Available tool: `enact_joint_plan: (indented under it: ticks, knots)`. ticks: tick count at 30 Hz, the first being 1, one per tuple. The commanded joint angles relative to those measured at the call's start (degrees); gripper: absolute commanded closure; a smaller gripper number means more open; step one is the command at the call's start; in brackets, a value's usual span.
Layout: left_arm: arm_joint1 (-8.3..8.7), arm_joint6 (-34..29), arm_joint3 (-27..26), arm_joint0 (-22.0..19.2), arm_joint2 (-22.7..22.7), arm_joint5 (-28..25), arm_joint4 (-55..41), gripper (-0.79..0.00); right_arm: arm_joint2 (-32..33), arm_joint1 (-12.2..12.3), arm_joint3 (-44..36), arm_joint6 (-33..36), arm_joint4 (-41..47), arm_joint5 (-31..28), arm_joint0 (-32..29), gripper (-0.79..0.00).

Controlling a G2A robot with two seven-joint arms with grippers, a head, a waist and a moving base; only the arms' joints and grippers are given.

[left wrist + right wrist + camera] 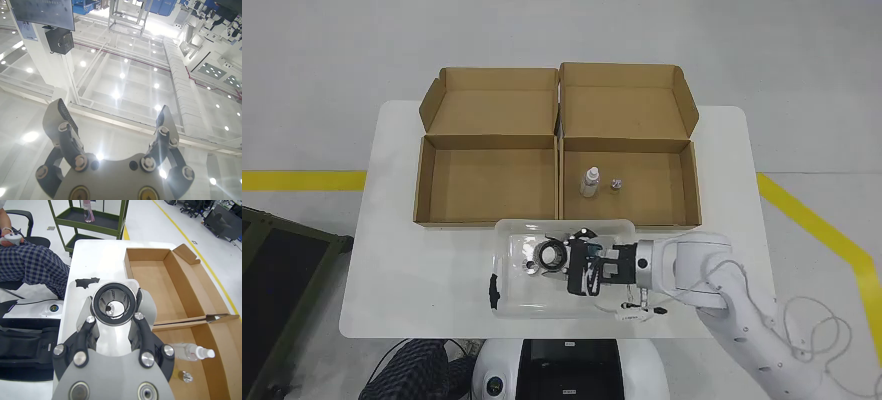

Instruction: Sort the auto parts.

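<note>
My right gripper [564, 262] hangs over the clear plastic bin [504, 272] at the table's front edge and is shut on a metal cylinder with a black rim [114, 285]; a finger presses on each side of it. The cylinder [550, 256] is hollow and I look down its bore. A white spray bottle [590, 181] and a small metal part [617, 184] lie in the right cardboard box [677, 190]. The left cardboard box [487, 185] holds nothing. My left gripper [112, 106] points up at the ceiling, open, with nothing between its fingers.
Both boxes stand side by side behind the bin, lids folded back. A strip of black tape [86, 281] sticks to the bin's rim, and a small silver part [530, 266] lies inside it. The white table [402, 250] has bare room to the left of the bin.
</note>
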Motion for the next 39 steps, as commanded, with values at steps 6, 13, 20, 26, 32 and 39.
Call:
enact_joint_plan:
  ticks: [6,13,20,26,32,39]
  knots:
    - [0.00,0.0,0.0,0.0,0.0,0.0,0.0,-0.785,3.8,0.6,-3.8,1.4,2.2,-0.4,0.4,0.000]
    - [0.00,0.0,0.0,0.0,0.0,0.0,0.0,-0.785,6.6,1.2,-6.0,4.6,4.8,-0.9,1.0,0.000]
    - [0.00,0.0,0.0,0.0,0.0,0.0,0.0,-0.785,9.2,1.7,-8.8,5.9,8.2,-0.7,2.1,0.000]
    - [0.00,0.0,0.0,0.0,0.0,0.0,0.0,-0.785,11.2,2.1,-12.1,7.3,11.3,-0.4,2.6,0.000]
    - [0.00,0.0,0.0,0.0,0.0,0.0,0.0,-0.785,11.9,2.4,-12.8,7.5,12.6,-0.4,3.1,0.000]
    - [0.00,0.0,0.0,0.0,0.0,0.0,0.0,-0.785,11.8,2.6,-12.6,7.0,12.7,-0.1,3.6,0.000]
